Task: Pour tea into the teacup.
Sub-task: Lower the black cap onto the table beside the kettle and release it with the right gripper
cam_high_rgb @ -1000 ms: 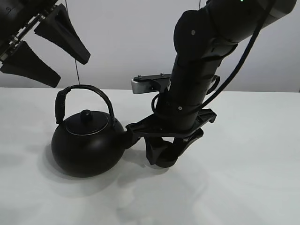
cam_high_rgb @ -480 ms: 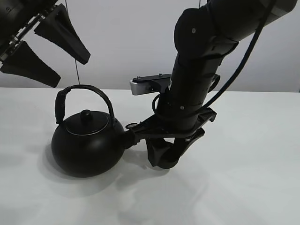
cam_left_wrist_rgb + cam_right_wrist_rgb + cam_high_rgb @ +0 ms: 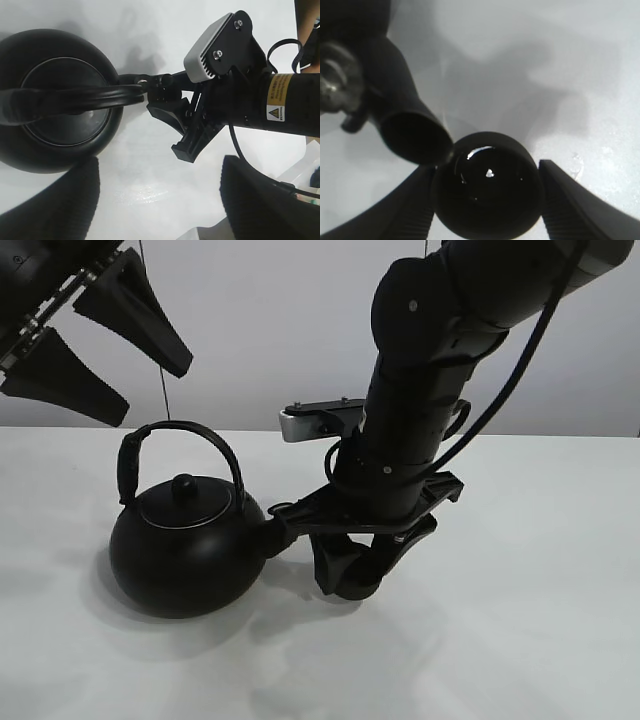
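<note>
Our right gripper (image 3: 352, 575) clamps the teacup (image 3: 487, 192) just beside the kettle (image 3: 185, 560) spout (image 3: 415, 137) — rims nearly touching. We keep the left gripper (image 3: 150, 390) wide open and empty above the arched handle (image 3: 185, 430) — the nearer arm for tipping the kettle spoutward.

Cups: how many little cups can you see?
1. The cup is in the right gripper, right beside the kettle spout. From the high view the gripper mostly hides it. No other cup shows, though one could hide behind the arm.
</note>
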{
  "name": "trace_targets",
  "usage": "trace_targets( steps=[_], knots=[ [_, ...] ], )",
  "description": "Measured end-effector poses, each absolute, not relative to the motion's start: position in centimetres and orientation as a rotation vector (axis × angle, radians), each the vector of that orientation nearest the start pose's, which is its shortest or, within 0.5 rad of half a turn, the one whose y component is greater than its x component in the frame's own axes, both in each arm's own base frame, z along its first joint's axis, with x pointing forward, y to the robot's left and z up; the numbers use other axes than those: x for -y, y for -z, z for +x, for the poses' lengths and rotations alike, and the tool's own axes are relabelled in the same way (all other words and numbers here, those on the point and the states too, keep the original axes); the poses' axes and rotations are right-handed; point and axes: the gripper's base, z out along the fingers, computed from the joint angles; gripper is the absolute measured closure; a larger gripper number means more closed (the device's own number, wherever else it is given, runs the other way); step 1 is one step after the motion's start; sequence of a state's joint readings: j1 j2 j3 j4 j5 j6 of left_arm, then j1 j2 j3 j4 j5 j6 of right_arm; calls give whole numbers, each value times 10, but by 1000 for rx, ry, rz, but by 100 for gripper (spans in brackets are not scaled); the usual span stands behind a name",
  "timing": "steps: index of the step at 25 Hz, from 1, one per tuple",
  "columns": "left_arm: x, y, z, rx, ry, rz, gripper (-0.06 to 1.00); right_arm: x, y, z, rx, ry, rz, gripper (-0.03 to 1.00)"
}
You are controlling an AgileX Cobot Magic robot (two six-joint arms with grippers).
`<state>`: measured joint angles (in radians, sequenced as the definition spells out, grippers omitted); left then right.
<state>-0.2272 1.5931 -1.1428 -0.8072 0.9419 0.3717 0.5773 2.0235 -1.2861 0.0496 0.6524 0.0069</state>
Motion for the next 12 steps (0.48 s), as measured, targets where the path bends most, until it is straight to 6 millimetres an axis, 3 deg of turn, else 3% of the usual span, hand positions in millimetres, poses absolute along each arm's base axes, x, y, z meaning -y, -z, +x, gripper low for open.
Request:
trace_targets(
  steps=[12],
  knots=[
    [124, -269, 299, -2666, 966, 260, 45, -218, -138, 330, -2789, -161, -764, 57]
  ],
)
